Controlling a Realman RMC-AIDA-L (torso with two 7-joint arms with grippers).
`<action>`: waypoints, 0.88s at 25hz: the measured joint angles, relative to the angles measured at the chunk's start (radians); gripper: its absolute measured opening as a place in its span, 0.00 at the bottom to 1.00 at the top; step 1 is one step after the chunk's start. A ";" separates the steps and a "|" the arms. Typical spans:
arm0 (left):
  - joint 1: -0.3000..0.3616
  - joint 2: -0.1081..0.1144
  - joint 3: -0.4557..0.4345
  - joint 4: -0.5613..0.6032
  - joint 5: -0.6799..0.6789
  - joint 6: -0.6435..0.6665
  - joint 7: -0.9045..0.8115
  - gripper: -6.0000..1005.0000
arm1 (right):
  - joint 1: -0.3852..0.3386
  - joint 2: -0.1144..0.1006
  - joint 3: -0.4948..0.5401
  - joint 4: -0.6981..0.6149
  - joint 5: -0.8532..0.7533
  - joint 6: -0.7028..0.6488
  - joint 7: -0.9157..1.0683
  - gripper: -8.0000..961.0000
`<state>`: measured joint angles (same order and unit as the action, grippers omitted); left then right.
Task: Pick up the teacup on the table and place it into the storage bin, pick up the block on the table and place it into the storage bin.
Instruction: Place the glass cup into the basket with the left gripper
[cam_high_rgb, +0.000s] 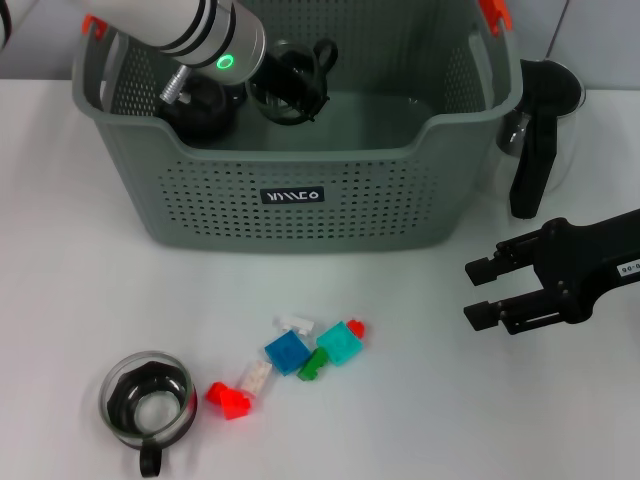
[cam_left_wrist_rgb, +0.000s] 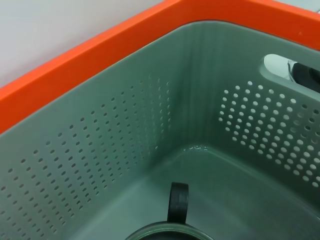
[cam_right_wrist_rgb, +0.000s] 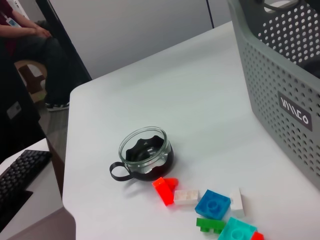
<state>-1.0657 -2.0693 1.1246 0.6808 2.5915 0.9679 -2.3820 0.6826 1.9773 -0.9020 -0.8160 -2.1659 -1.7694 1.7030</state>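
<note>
Right pincer, black with two long fingers spread apart and holding nothing, hovers over the white surface just past the front right corner of the large grey-green perforated plastic storage bin, fingers aimed toward the scattered blocks. Left arm reaches down into the bin's rear left part; its pincer is hidden behind the arm's white wrist in the head view and absent from its own wrist view, so whether it is open or closed cannot be told. Just beside that wrist, inside the bin, is a clear glass teacup with a black handle. A second clear glass teacup with a black base and handle stands upright on the surface well in front of the bin's left half, well apart from the right pincer. Between that cup and the pincer lies a loose cluster: a red block, a white block, a blue square block, a green block, a teal square block. Bare surface lies open between the cluster and the bin's front wall. A glass pitcher with a black handle stands touching or just beside the bin's right wall.
</note>
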 joint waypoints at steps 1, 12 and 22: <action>0.000 0.000 0.000 0.000 0.000 0.000 0.000 0.05 | 0.000 0.000 0.000 0.000 0.000 0.000 0.000 0.67; 0.000 -0.007 0.011 0.000 0.030 -0.009 0.000 0.07 | 0.000 0.000 -0.001 0.000 0.000 0.006 0.000 0.67; 0.002 -0.006 0.011 0.000 0.039 -0.016 0.000 0.09 | 0.002 0.000 -0.002 0.000 0.000 0.008 0.000 0.67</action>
<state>-1.0636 -2.0758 1.1360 0.6812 2.6301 0.9521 -2.3823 0.6842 1.9772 -0.9036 -0.8161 -2.1659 -1.7610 1.7026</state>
